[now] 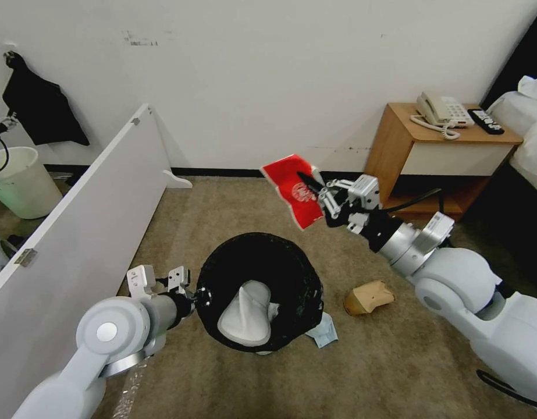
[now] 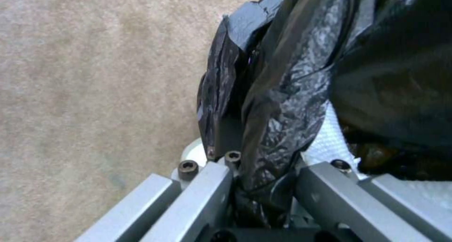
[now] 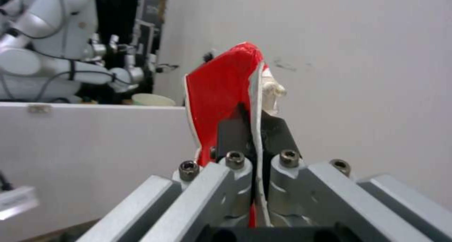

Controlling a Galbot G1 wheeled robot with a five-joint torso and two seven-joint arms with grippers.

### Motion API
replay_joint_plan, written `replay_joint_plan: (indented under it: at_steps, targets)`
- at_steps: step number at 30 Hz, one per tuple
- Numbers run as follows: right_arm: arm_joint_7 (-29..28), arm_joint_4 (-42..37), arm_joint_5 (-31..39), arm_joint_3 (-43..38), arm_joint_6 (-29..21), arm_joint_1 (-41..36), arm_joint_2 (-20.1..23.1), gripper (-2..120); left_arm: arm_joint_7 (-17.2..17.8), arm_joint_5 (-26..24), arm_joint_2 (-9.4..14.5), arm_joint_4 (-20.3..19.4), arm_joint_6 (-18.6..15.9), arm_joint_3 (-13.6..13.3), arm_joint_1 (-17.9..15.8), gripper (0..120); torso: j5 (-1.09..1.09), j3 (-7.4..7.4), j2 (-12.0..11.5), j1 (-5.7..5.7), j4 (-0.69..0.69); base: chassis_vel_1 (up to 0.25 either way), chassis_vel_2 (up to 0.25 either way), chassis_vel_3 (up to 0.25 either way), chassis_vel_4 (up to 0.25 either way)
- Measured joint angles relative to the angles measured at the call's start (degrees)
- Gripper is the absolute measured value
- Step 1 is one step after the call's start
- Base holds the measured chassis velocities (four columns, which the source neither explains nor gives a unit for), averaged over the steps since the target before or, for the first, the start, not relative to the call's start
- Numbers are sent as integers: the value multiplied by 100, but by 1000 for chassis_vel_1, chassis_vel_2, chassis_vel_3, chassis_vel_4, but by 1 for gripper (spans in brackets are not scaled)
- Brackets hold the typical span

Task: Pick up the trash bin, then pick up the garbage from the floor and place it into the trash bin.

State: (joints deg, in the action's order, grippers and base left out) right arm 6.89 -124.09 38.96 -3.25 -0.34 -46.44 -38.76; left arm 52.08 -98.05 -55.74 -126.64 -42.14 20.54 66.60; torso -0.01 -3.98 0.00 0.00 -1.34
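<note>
The trash bin (image 1: 291,273), round and lined with a crinkly black bag, hangs above the carpet with my left gripper (image 1: 199,293) shut on its rim. The left wrist view shows the black bag (image 2: 282,104) pinched between the fingers. A white slipper (image 1: 246,316) lies inside the bin. My right gripper (image 1: 315,189) is raised beyond the bin, shut on a red packet (image 1: 291,186). In the right wrist view the red packet (image 3: 221,94) stands upright between the shut fingers. A brown cardboard piece (image 1: 368,297) and a light-blue cloth (image 1: 325,333) lie on the floor by the bin.
A white board (image 1: 76,233) leans along the left. A pale green-white bucket (image 1: 21,183) stands behind it. A wooden nightstand (image 1: 443,157) with a phone (image 1: 443,110) and remote (image 1: 485,121) stands at the right wall. A bed edge (image 1: 530,134) is at the far right.
</note>
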Motion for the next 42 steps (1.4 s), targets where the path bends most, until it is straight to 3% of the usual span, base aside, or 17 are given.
replay_joint_plan:
  at_steps: [10, 36, 42]
  targets:
    - [297, 39, -277, 486, 131, 120, -201, 0, 59, -26, -136, 8, 2, -73, -105, 0, 0, 0, 0, 0, 0, 0, 0, 0, 0]
    - [767, 446, -941, 1396, 356, 34, -302, 0, 102, -140, -297, -176, 14, 199, -32, 0, 1, 0, 0, 0, 0, 0, 0, 0, 0]
    - [813, 398, -925, 1456, 203, 110, -154, 0, 37, 184, -292, -218, 11, 232, 76, 0, 1, 0, 0, 0, 1, 0, 0, 0, 0]
